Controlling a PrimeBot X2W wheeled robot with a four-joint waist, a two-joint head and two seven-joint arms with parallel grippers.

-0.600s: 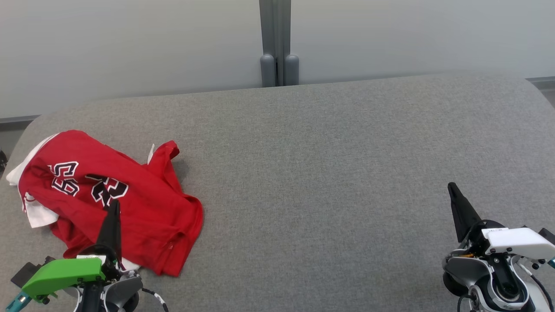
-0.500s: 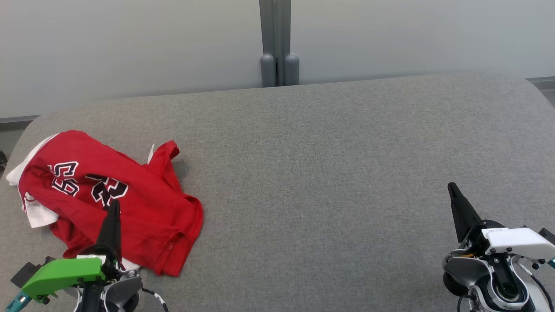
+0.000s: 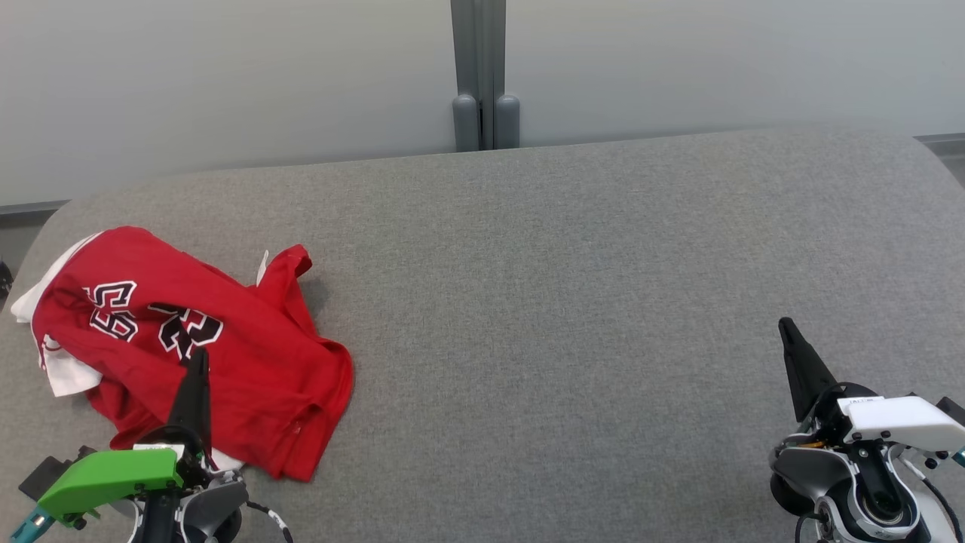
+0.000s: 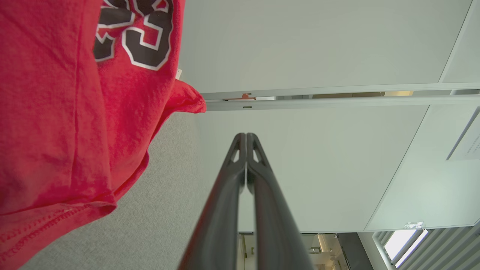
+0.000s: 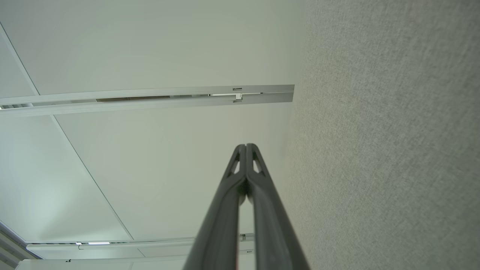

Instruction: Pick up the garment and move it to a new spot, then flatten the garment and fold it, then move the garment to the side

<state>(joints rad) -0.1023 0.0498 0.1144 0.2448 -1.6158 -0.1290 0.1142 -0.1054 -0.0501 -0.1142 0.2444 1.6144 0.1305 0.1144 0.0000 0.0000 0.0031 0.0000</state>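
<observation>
A crumpled red garment (image 3: 226,354) with black-and-white lettering and white trim lies on the left of the grey table (image 3: 573,302). My left gripper (image 3: 198,354), under its green wrist cover, stands shut at the lower left, its tip in front of the garment's near part; whether it touches the cloth I cannot tell. In the left wrist view the shut fingers (image 4: 246,135) point up beside the red garment (image 4: 56,123), holding nothing. My right gripper (image 3: 784,323) is shut at the lower right, far from the garment. Its fingers (image 5: 245,146) are pressed together and empty.
A pale wall runs behind the table, with a grey post (image 3: 482,75) at the middle of the far edge. The table's corners are rounded at far left and far right. Grey felt stretches between the garment and my right gripper.
</observation>
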